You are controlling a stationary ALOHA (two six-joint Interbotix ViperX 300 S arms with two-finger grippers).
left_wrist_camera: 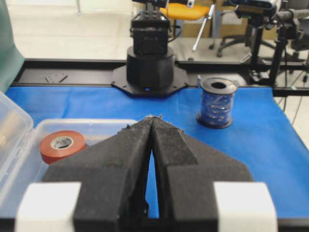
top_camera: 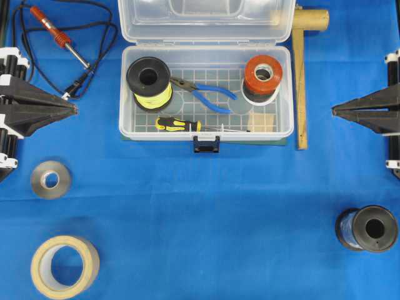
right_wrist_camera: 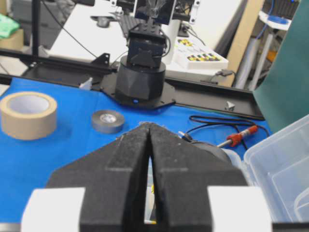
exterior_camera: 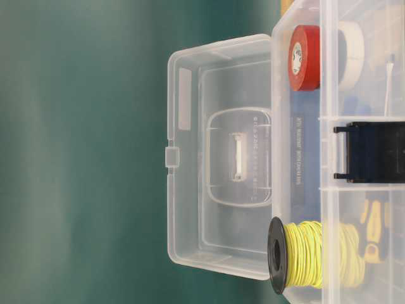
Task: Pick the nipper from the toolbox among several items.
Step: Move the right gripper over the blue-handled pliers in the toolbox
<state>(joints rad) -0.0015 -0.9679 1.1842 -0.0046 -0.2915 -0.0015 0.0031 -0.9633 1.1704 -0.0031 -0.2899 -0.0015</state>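
Overhead view: toolbox (top_camera: 205, 128) sits open at counter centre-top, lid hinged back, dark blue latch facing the near edge. Nipper (top_camera: 203, 93) lies flat on the grid floor, mid-box, between the yellow wire spool (top_camera: 149, 82) and the red tape roll (top_camera: 263, 74).

Key relation: nipper's long axis runs diagonally, dark jaws pointing up-left toward the yellow spool, blue handles splaying down-right. It's roughly midway between both arms, slightly left of box centre, so left gripper (top_camera: 75, 109) looks marginally nearer; right gripper (top_camera: 333, 110) is not much further. Both are parked at the counter edges, well apart from the box, tips pointing inward. My read: either arm has to come over the box wall and drop from above, wrist turned to cross that diagonal.

Gripper state: both closed, pads pressed together, nothing held, as both wrist views confirm.

Count in box:
- 1 nipper
- 1 screwdriver (top_camera: 178, 124), yellow/black handle, lying along the front wall
- 1 yellow wire spool
- 1 red tape roll, stacked on something white

Count outside:
- 1 soldering iron (top_camera: 60, 37) with cord, top-left
- 1 grey tape roll (top_camera: 50, 179)
- 1 beige tape roll (top_camera: 65, 266)
- 1 dark wire spool (top_camera: 367, 229), bottom-right
- 1 wooden piece right of the box

Screwdriver is near the handles but not touching.
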